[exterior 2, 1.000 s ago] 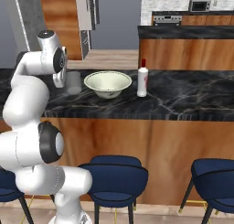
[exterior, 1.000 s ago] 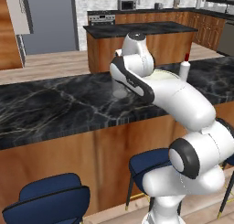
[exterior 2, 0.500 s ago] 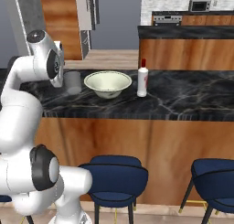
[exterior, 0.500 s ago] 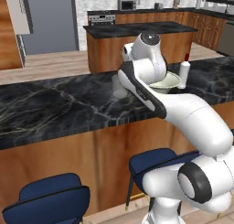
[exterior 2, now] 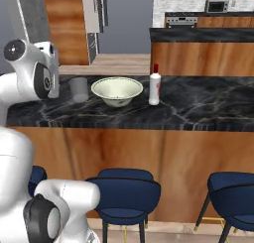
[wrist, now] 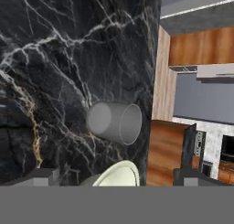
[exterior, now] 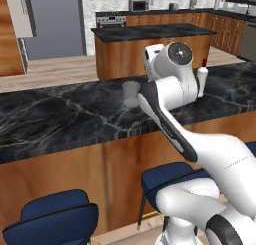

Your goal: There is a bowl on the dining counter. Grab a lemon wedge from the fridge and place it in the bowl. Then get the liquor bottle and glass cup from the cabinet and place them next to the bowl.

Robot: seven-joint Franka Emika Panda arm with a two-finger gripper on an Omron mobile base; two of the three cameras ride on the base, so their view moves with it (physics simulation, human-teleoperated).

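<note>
Left base view: the glass cup [exterior: 131, 93] is seen upright on the dining counter [exterior: 60, 119].

Right base view: cup, bowl [exterior 2: 117, 91] and liquor bottle [exterior 2: 155, 88] are ranged in a row.

Hand view: the gripper [wrist: 116, 177] is spread wide, nothing pinched; the cup is observed apart, just beside the bowl.

Dining counter [exterior 2: 198, 110] bears glass cup [exterior 2: 78, 90], bowl [exterior 2: 117, 91], liquor bottle [exterior 2: 155, 87].

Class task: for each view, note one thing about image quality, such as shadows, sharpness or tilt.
Left base view: the glass cup is soft-edged; right base view: flat, even light on the bowl; hand view: rolled sideways, dining counter veins sharp.
</note>
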